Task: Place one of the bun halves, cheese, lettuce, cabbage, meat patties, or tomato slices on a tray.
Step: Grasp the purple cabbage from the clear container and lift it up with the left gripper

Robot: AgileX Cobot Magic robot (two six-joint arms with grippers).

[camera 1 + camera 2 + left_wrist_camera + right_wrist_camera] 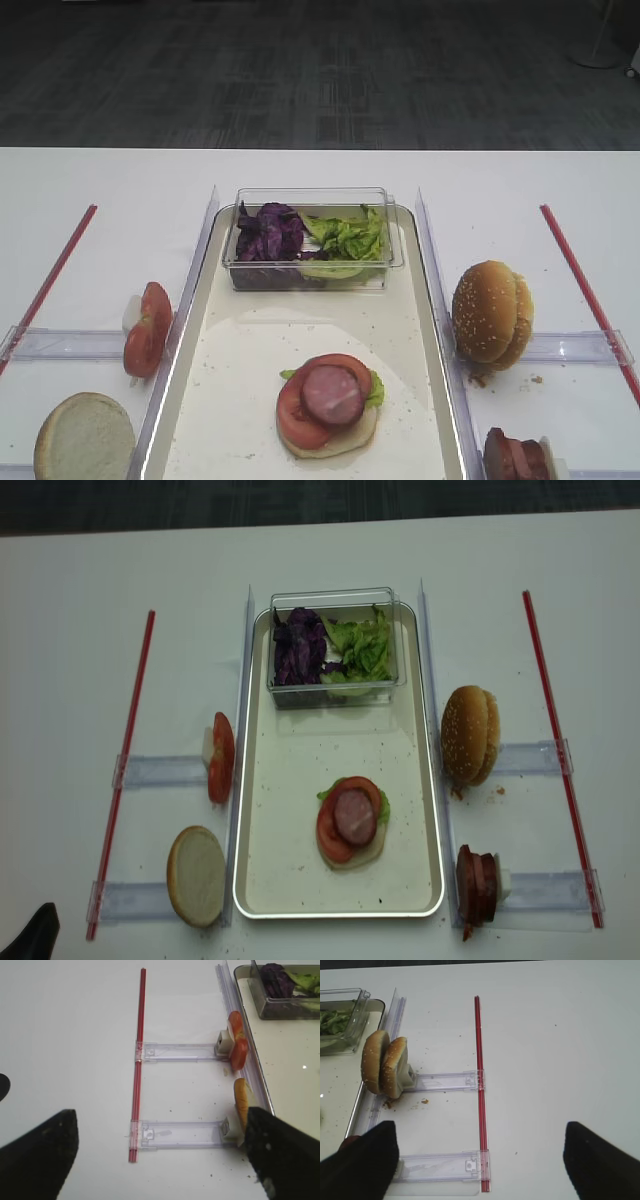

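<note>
Two high views face tray (430,780) from front; wrist views look down flanking racks

I count one tray (428,780) and one clear plastic box (335,690) holding one heap of cabbage (297,650) and one of lettuce (362,648). I see four bun halves (468,735), four tomato slices (221,758) and one meat patty (355,815) on the stack. Beside me run two red strips (125,755) and four clear racks (160,771).

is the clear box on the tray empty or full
Partly full: the clear box holds purple cabbage and green lettuce, side by side.
</note>
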